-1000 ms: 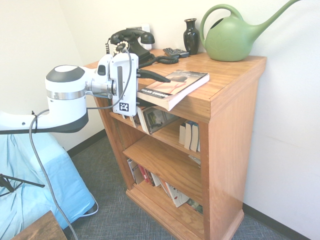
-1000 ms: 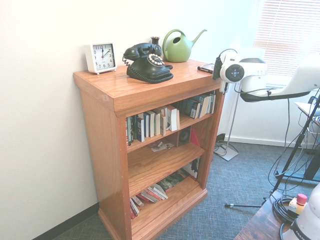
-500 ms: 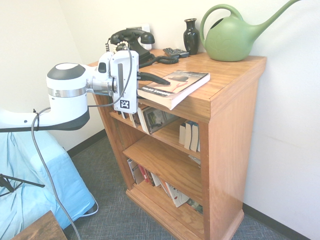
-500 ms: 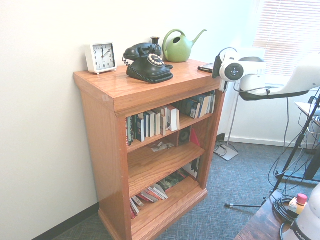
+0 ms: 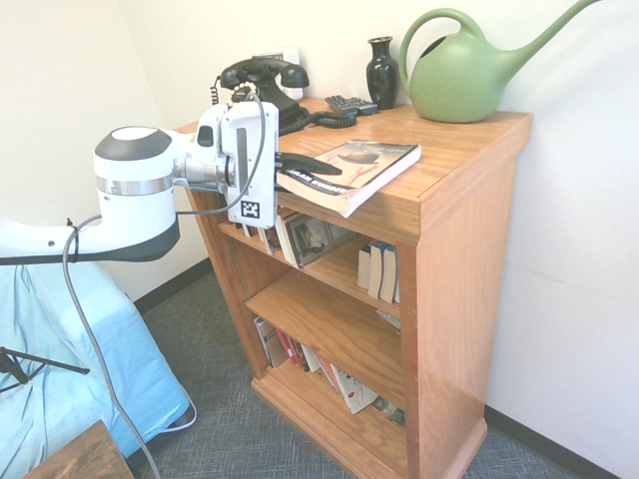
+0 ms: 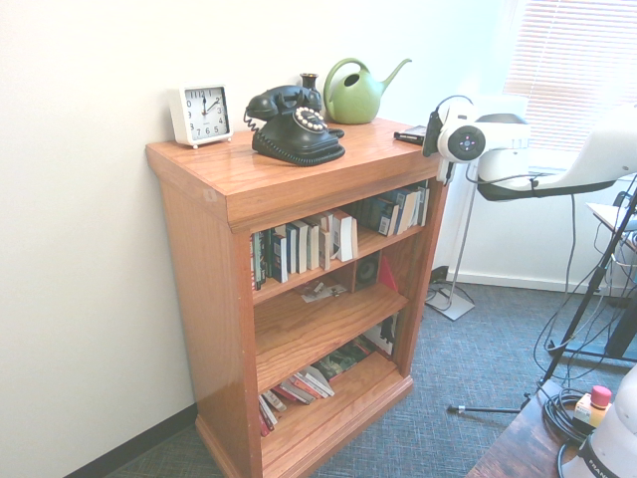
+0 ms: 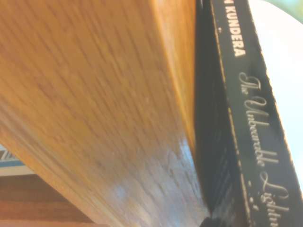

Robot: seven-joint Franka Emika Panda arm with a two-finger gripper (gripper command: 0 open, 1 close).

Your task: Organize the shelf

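The shelf (image 5: 449, 215) is an orange-brown oak bookcase with three tiers, also seen whole in the second exterior view (image 6: 209, 184). A paperback book (image 5: 354, 168) with a dark spine lies flat on its top and overhangs the front edge. My gripper (image 5: 298, 166) reaches in from the left at top height and is shut on the book's near corner, one dark finger (image 5: 310, 160) lying over the cover. The wrist view shows the book's spine (image 7: 248, 123) against the oak edge (image 7: 94, 113). In the second exterior view the gripper (image 6: 434, 137) is at the top's far right corner.
On the top stand a black rotary telephone (image 5: 262, 74), a black vase (image 5: 381, 70), a green watering can (image 5: 464, 75), a small dark remote (image 5: 349, 103) and a white clock (image 6: 201, 114). Books (image 6: 304, 244) partly fill the top and bottom tiers. A blue-covered object (image 5: 70, 369) sits left.
The fingers have closed on the book's near corner. The book's near end has shifted slightly; the arm has hardly moved.
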